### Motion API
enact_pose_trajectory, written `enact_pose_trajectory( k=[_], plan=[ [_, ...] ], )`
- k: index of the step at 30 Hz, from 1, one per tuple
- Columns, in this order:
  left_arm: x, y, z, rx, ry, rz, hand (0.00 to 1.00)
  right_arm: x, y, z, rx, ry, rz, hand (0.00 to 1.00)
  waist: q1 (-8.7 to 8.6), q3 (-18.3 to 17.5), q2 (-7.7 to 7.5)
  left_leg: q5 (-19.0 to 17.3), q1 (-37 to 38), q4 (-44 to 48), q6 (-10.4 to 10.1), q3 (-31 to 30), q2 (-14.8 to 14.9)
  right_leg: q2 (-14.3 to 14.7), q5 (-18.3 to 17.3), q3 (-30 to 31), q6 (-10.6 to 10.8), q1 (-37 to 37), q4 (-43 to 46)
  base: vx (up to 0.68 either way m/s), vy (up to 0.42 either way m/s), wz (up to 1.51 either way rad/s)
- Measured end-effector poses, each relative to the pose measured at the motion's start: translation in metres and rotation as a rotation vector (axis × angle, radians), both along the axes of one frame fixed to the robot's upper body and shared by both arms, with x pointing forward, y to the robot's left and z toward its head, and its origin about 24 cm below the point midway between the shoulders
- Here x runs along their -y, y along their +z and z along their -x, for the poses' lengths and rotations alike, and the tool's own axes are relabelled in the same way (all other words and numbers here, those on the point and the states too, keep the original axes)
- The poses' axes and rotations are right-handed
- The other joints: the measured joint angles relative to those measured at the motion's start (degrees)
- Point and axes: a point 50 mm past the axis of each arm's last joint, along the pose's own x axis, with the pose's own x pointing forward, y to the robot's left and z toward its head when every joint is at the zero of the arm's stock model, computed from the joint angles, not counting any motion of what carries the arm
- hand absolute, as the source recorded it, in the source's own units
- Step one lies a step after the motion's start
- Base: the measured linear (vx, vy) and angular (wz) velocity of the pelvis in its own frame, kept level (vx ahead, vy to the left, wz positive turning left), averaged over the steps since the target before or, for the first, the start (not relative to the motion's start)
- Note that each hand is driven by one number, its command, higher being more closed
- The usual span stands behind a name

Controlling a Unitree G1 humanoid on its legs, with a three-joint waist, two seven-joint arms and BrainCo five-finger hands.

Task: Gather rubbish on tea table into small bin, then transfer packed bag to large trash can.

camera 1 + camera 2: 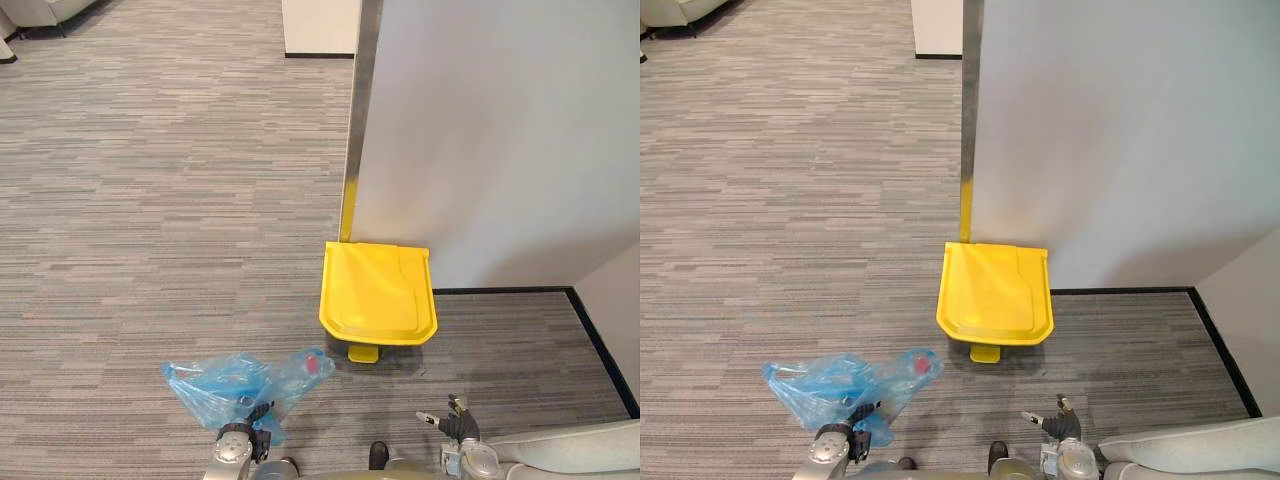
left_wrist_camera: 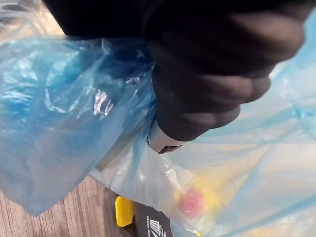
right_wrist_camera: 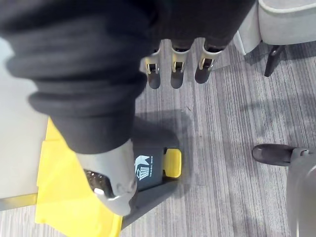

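A blue translucent rubbish bag (image 1: 240,385), with a red bit and pale scraps showing through it, hangs above the carpet at the lower left. My left hand (image 1: 236,443) is shut on its gathered top; in the left wrist view the thumb (image 2: 163,140) presses into the bag's plastic (image 2: 59,128). A yellow trash can (image 1: 378,292) stands against the wall ahead, lid down, its yellow pedal (image 1: 363,354) facing me. My right hand (image 1: 455,424) hovers low at the right, open and holding nothing, its fingers (image 3: 175,71) to the right of the pedal (image 3: 170,163) and nearer me.
A white wall (image 1: 500,130) with a metal edge strip (image 1: 358,110) rises behind the can. A pale grey seat (image 1: 580,450) sits at the lower right. Grey striped carpet (image 1: 150,200) stretches to the left and ahead.
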Motion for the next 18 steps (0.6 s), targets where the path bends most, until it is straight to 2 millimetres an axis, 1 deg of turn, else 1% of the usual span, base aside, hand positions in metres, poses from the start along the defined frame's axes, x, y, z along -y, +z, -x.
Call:
enact_pose_trajectory(
  k=[3,6,10,12,13,14,15,16,17,18],
  plan=[
    [-0.003,-0.001,0.004,-0.013,0.002,-0.007,1.00,0.002,-0.002,0.002,-0.017,0.001,0.003,0.00,-0.01,-0.1,-0.12,1.4,0.1,-1.6,0.3,-0.6,-0.8,-0.5,1.0,-0.2,0.2,-0.1,-1.3,-0.10,0.009,0.09],
    [-0.004,-0.003,0.010,-0.027,0.006,-0.008,1.00,0.006,-0.001,0.001,-0.016,0.002,0.014,0.00,0.01,-0.1,-0.24,1.9,0.1,-2.4,0.3,-1.0,-1.3,-0.9,1.6,-0.3,0.3,-0.2,-2.1,-0.10,0.011,0.03],
    [-0.007,-0.005,0.016,-0.041,0.011,-0.015,1.00,0.006,0.000,-0.002,-0.009,0.005,0.016,0.00,0.02,-0.2,-0.83,1.4,-0.3,-2.1,-0.2,-0.9,-1.6,-1.0,2.0,0.3,0.5,-0.4,-2.8,-0.05,0.013,-0.05],
    [-0.009,-0.004,0.016,-0.039,0.015,-0.020,1.00,0.006,0.001,-0.003,-0.005,0.006,0.016,0.00,0.24,-0.4,-1.27,0.1,-1.5,-1.0,-0.2,-1.0,-1.6,-1.0,1.7,1.1,0.8,-1.4,-2.3,-0.03,0.021,-0.19],
    [-0.012,-0.004,0.016,-0.036,0.032,-0.021,1.00,0.006,0.002,-0.009,0.009,0.009,0.017,0.00,0.41,-0.5,-1.43,-1.3,-3.0,1.0,-0.1,-1.2,-1.5,-0.8,1.0,2.1,1.3,-3.0,-0.8,-0.03,0.020,-0.33],
    [-0.013,-0.003,0.016,-0.034,0.038,-0.022,1.00,0.005,0.004,-0.012,0.020,0.011,0.018,0.00,0.37,-0.5,-1.44,-2.3,-3.9,2.6,0.0,-1.2,-1.4,-0.8,0.1,2.7,1.2,-4.3,0.9,0.00,0.027,-0.38],
    [-0.014,-0.003,0.015,-0.030,0.043,-0.023,1.00,0.005,0.006,-0.017,0.032,0.014,0.019,0.00,0.37,-0.4,-1.40,-4.1,-5.3,5.8,0.4,-1.2,-1.3,-0.7,-2.0,3.7,1.7,-6.4,5.3,0.01,0.026,-0.25],
    [-0.015,-0.002,0.015,-0.029,0.043,-0.023,1.00,0.005,0.006,-0.018,0.036,0.014,0.019,0.00,0.30,-0.3,-1.33,-4.9,-5.7,7.3,0.6,-1.2,-1.1,-0.9,-2.9,3.8,2.2,-7.2,7.6,0.05,0.038,-0.17],
    [-0.014,-0.002,0.014,-0.025,0.042,-0.022,1.00,0.005,0.008,-0.018,0.046,0.011,0.019,0.00,0.08,0.1,-1.18,-7.2,-5.6,9.8,1.6,-1.4,-0.5,-1.4,-4.3,3.5,3.4,-8.1,12.8,0.08,0.043,-0.08],
    [-0.013,0.002,0.008,0.002,0.041,-0.021,1.00,0.004,0.010,-0.021,0.063,0.010,0.018,0.00,0.09,1.4,-0.80,-8.6,-4.2,11.5,2.7,-1.5,0.2,-1.6,-5.1,3.2,4.7,-11.4,22.0,0.08,0.049,-0.03]
  ],
)
